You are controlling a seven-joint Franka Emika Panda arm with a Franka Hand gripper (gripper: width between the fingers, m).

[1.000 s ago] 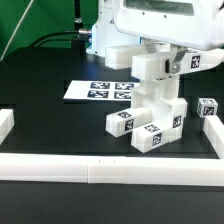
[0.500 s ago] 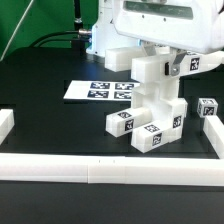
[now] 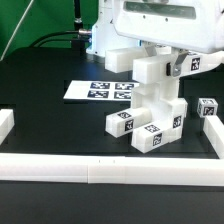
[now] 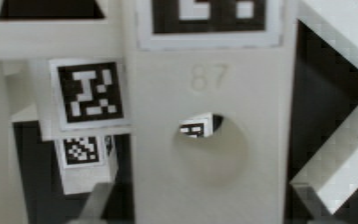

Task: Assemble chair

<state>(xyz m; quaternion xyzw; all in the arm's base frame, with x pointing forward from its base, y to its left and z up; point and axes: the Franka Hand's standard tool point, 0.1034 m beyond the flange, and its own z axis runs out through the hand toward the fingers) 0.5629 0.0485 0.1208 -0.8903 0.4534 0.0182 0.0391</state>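
Black table (image 3: 50, 118), white rail (image 3: 100, 168) (green backdrop behind); hand (image 3: 165, 60) clamped on upright chair piece (image 3: 150, 88).

Marker board (image 3: 78, 90) on black table (image 3: 40, 115), white border rail (image 3: 100, 167)

Even bright light, soft shadows; wrist view blurred close-up.

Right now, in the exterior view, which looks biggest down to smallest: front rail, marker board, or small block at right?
rail
marker board
block
The rail seems nearest the camera, which may flatter it.
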